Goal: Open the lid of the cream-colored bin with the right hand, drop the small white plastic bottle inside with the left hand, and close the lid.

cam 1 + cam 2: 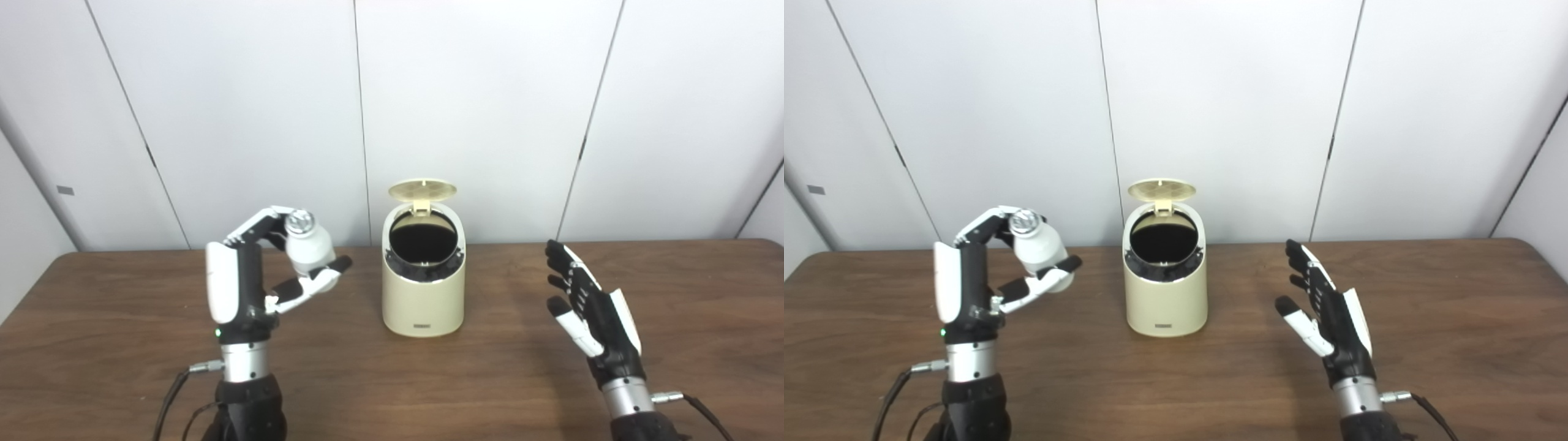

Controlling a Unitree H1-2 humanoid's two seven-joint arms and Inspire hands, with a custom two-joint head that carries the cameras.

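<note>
Open bin [422,294], dark inside

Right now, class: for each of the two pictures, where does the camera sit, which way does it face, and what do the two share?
Left eye view: on the head, facing forward and down at the bin; both arms rise from the bottom edge.
Right eye view: beside it, same aim; the bin sits further left in frame.
Shared: lid up, left hand holding the bottle, right hand open, table.
</note>
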